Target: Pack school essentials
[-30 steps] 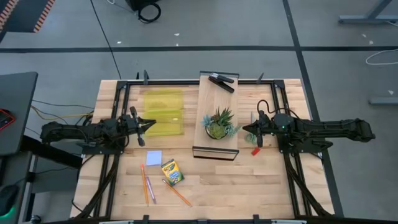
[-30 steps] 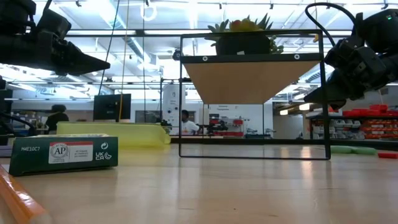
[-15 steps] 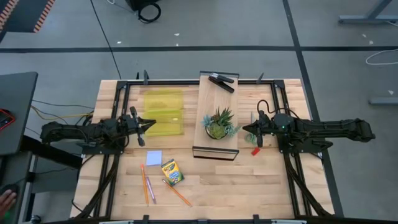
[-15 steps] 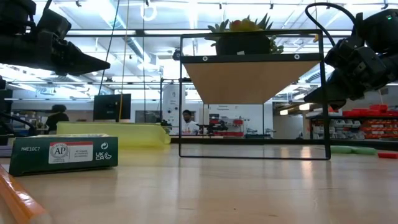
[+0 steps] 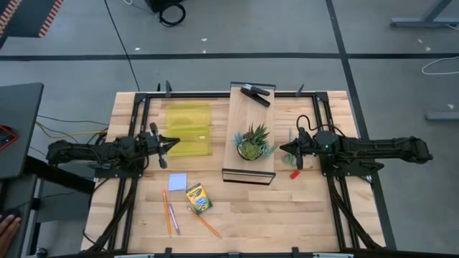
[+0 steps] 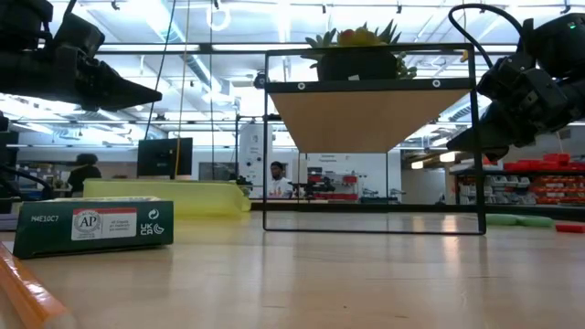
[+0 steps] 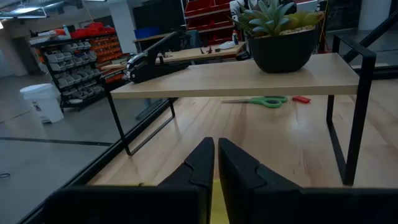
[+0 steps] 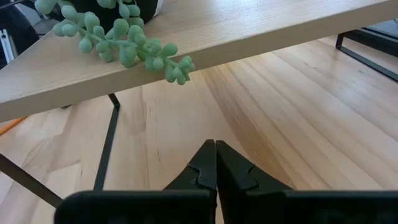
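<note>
While the wooden table is carrying everything, the left gripper and right gripper are hovering closed and empty; crayon box, blue pad and pencils are lying near the front (left-centre).

We see two dark, near-black jointed arms of chunky rounded segments. The left hand and right hand each taper to two slim black fingers with angular stepped bases. A black cable loops above the right arm's wrist housing, which carries a small green light.
</note>
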